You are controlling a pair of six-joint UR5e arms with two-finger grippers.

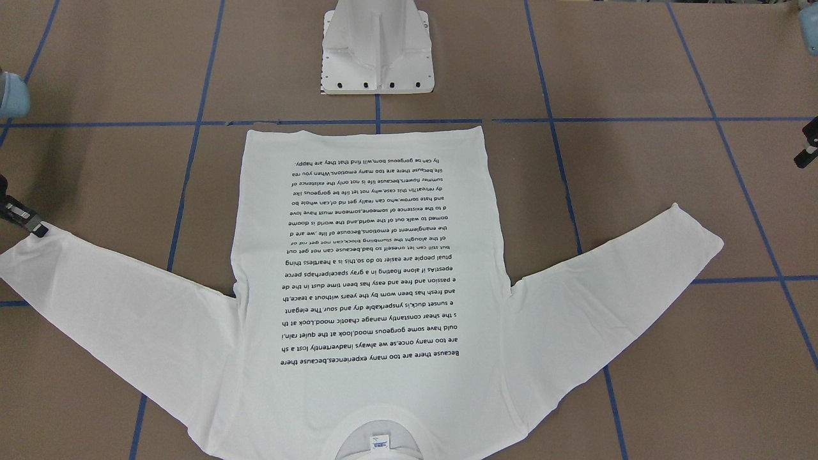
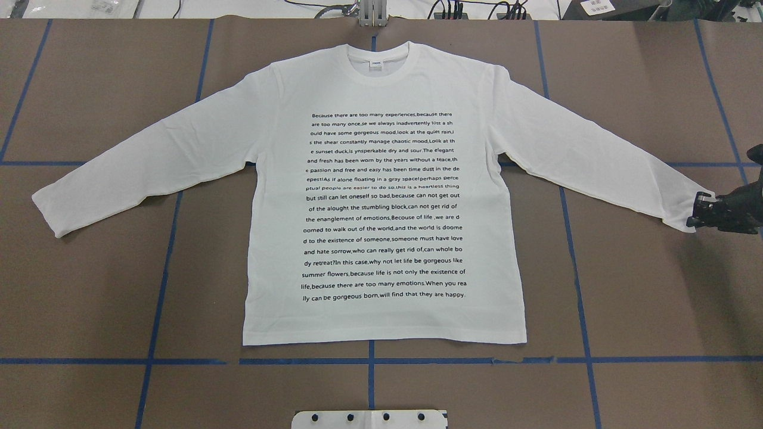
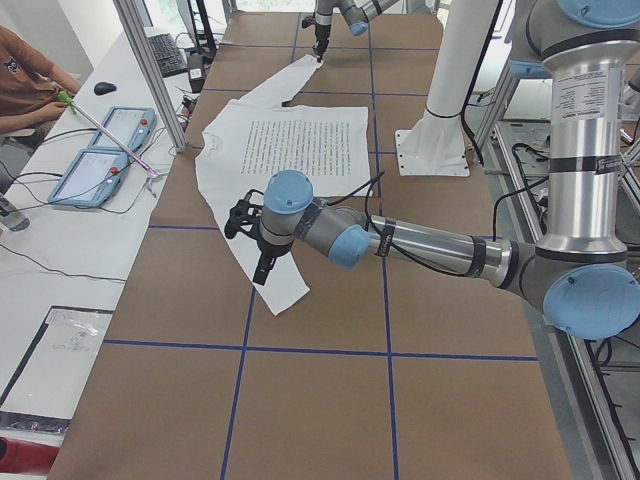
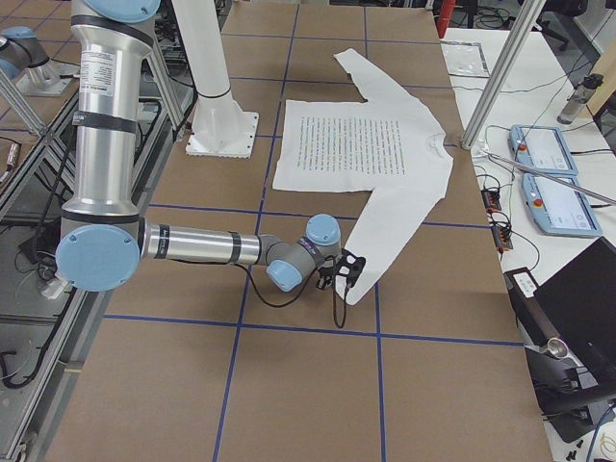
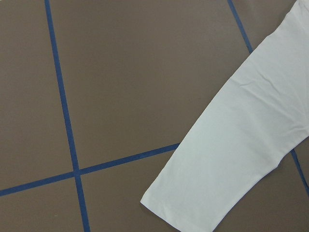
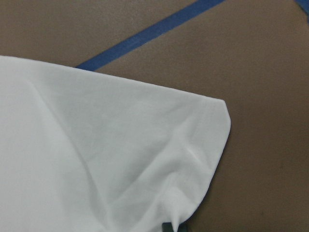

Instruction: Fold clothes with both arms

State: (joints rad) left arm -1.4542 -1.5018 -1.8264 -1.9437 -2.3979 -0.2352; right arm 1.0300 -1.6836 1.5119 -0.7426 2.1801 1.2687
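Note:
The white long-sleeved T-shirt [image 2: 381, 196] lies flat on the brown table, text side up, collar and neck label [image 2: 375, 62] at the far edge, both sleeves spread out. My right gripper [image 2: 696, 213] is low at the cuff of the sleeve on its side [image 6: 207, 121]. The cloth puckers toward its fingertip, so it looks shut on the cuff. It also shows in the front view [image 1: 35, 229]. My left gripper [image 3: 262, 265] hangs high above the other sleeve's cuff [image 5: 164, 203] without touching it. It is wide open.
The white pedestal base [image 1: 377, 57] stands just behind the shirt's hem. Blue tape lines [image 2: 173, 250] cross the table. Beside the collar edge run a metal post [image 3: 150, 70], blue control pads [image 3: 100, 150] and an operator's arm [image 3: 30, 80].

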